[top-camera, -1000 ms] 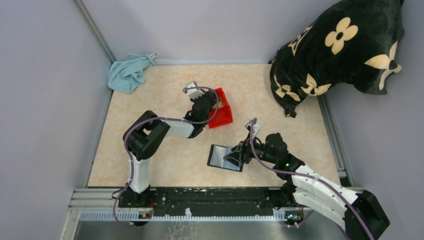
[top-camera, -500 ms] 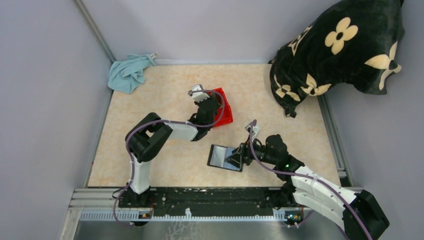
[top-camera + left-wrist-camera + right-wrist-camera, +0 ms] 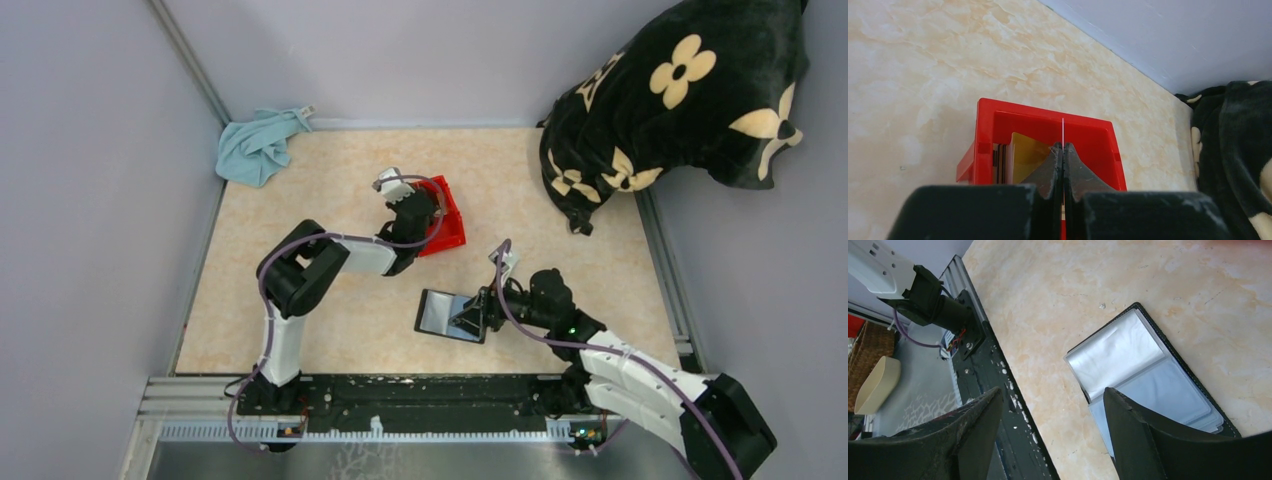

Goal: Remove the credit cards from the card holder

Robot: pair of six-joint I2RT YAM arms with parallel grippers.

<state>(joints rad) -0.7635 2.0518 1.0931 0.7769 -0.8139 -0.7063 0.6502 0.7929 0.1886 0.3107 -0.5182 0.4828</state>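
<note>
Two arms are at work on the table (image 3: pixel 330 170). The left gripper (image 3: pixel 422 212) is over the red bin (image 3: pixel 452 230), which sits near the middle of the table, askew to its edges. In the left wrist view the jaws are pressed together on a thin pale line that rises from between the tips in front of the bin's far wall. This appears to be a card (image 3: pixel 1063 131) seen edge-on, though too little of it shows to tell its colour. Inside the bin several cards (image 3: pixel 1027 150) stand on edge: a tan one faces the camera, and darker ones are stacked against the left wall. The card holder (image 3: pixel 447 313) lies open and flat on the table, nearer the arm bases than the bin and well apart from it. Its black border frames pale, shiny sleeves. The right gripper (image 3: pixel 1053 394) is at the holder's right side with its jaws spread wide, holding nothing. One finger (image 3: pixel 1148 435) overlaps the holder's edge in the right wrist view, and contact cannot be confirmed. A blue cloth (image 3: pixel 258 148) lies in the far left corner, and a black flowered cushion (image 3: pixel 680 100) is at the far right.
</note>
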